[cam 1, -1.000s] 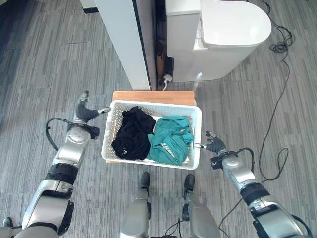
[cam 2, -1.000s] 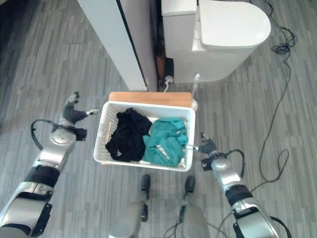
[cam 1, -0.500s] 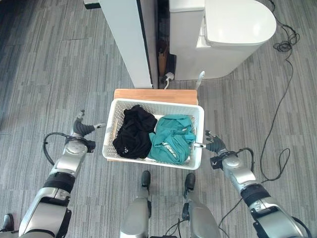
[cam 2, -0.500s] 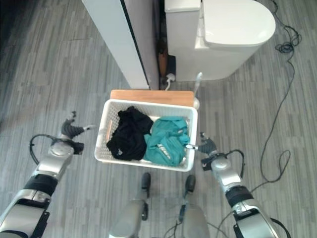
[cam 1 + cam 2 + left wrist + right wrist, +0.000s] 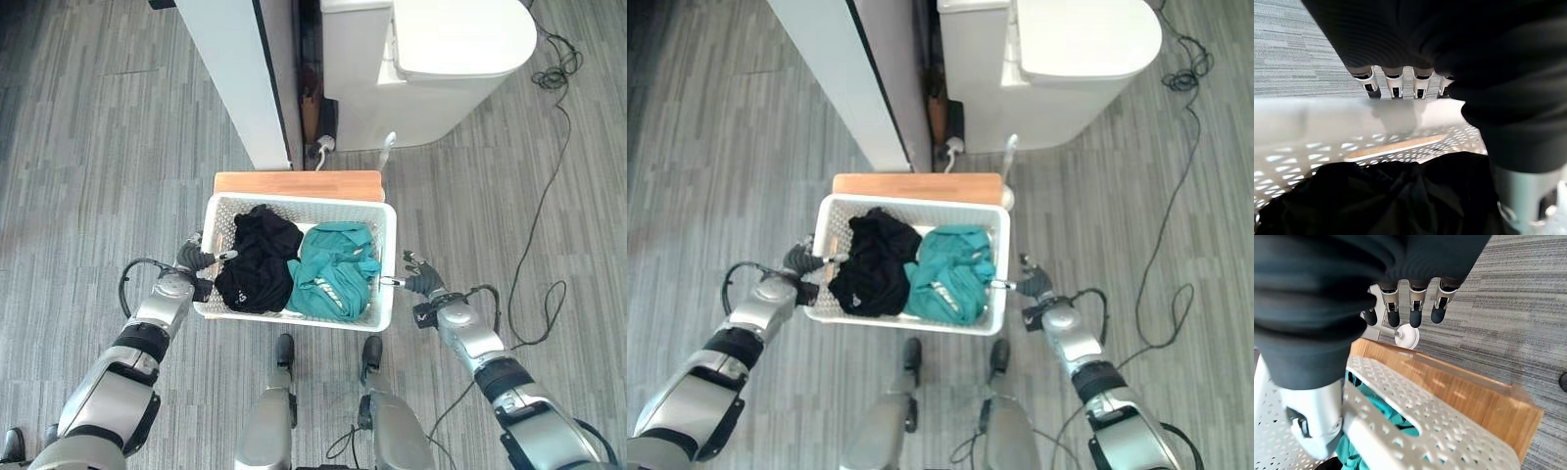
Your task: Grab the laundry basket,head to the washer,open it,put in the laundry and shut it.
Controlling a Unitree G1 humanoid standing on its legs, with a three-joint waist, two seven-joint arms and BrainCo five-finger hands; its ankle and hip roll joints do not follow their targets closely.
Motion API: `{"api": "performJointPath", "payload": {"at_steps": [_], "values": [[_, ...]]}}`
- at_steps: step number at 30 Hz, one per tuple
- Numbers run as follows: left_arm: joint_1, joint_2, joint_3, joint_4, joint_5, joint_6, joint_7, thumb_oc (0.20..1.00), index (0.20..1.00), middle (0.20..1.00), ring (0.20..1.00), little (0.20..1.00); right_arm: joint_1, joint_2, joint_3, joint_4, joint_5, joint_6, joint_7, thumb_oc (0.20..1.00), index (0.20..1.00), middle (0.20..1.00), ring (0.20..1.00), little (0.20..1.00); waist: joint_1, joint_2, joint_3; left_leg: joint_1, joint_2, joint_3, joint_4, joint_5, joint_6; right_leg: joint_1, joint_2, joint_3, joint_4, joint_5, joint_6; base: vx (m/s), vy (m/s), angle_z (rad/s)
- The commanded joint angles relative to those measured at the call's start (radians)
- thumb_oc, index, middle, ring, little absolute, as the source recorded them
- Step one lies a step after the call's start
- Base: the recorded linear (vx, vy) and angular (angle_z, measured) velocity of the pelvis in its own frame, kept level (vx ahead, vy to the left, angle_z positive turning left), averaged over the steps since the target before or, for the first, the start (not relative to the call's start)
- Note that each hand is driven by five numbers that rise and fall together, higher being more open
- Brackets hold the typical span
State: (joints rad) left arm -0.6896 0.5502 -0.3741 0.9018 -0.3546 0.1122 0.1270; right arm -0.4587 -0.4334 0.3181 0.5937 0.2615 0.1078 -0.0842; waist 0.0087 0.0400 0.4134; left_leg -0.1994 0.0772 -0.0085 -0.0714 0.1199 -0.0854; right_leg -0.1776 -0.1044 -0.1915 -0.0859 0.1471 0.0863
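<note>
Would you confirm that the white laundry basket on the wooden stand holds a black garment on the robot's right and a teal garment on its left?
Not quite: the sides are swapped. In the left eye view the white laundry basket on the wooden stand holds the black garment on the robot's left and the teal garment on its right.

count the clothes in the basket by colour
black garment: 1
teal garment: 1
total: 2, both lying side by side in the white laundry basket

Left robot hand point(image 5: 196, 262) now at laundry basket point(image 5: 391, 257) rim.
</note>
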Motion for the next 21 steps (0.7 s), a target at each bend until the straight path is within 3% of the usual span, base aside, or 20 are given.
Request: {"api": "performJointPath", "payload": {"at_steps": [1,10,21], "values": [[-0.067,-0.006,0.000,0.093,-0.010,-0.023,-0.002,1.000,1.000,1.000,1.000,1.000,-0.006,-0.025,0.012,-0.056,0.028,-0.044,-0.023,1.000,1.000,1.000,1.000,1.000,0.002,-0.027,-0.021,-0.065,-0.016,0.022,0.106,-0.043,0.036,-0.081,-0.081,0.040,0.162,-0.060,0.055,0.00,0.000,0.00],[-0.115,-0.057,-0.015,0.275,0.000,-0.027,-0.010,1.000,1.000,1.000,1.000,1.000,-0.052,-0.018,0.017,-0.151,0.082,-0.090,-0.057,1.000,1.000,1.000,1.000,1.000,-0.009,-0.042,-0.007,-0.074,-0.010,0.036,0.117,-0.048,0.035,-0.093,-0.079,0.046,0.160,-0.052,0.056,0.00,0.008,-0.05],[-0.112,-0.081,-0.033,0.294,0.019,-0.031,-0.015,1.000,1.000,1.000,1.000,1.000,-0.065,-0.004,0.048,-0.152,0.073,-0.086,-0.051,1.000,1.000,1.000,1.000,1.000,-0.007,-0.049,-0.005,-0.076,-0.009,0.039,0.127,-0.055,0.035,-0.091,-0.081,0.042,0.159,-0.050,0.056,0.00,0.000,0.00]]}}
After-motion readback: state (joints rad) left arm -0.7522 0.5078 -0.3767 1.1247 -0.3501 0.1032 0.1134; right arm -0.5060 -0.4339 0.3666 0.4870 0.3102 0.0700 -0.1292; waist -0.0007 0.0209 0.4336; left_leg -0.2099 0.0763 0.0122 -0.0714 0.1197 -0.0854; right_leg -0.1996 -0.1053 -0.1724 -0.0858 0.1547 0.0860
